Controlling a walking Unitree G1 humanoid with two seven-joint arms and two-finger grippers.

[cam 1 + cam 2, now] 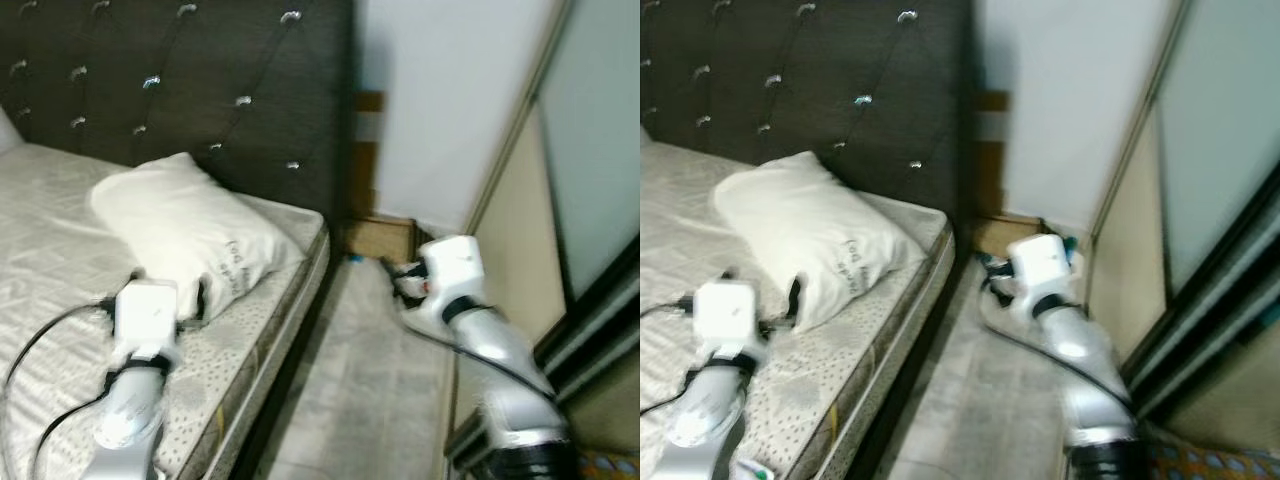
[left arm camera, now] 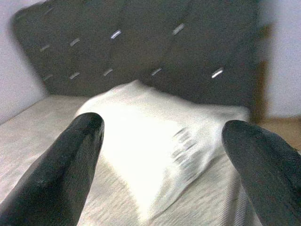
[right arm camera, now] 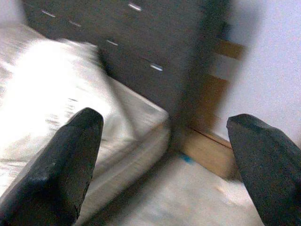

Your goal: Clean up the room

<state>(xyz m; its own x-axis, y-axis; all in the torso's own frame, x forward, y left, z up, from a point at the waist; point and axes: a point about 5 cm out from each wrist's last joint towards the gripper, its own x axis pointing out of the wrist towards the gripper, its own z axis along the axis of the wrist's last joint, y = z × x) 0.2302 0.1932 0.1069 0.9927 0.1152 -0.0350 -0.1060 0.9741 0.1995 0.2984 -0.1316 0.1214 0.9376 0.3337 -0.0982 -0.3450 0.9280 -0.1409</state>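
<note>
1. Left and right eye views: head camera looking forward and down from above the bed (image 1: 60, 240) corner; both share the pillow (image 1: 185, 230), the dark tufted headboard (image 1: 200, 80), the floor strip (image 1: 380, 390) and the sliding wardrobe door (image 1: 600, 150).
2. Left wrist view: looks along spread fingers (image 2: 61, 174), close and low over the mattress, facing pillow and headboard.
3. Right wrist view: looks along its fingers (image 3: 61, 165) toward the bed corner, headboard edge and wall (image 3: 268, 61); shares pillow and headboard with the others.

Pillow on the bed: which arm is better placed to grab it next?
Left, probably. The left gripper is open over the mattress, pointing at the pillow. The right gripper hangs over the floor beside the bed.
</note>
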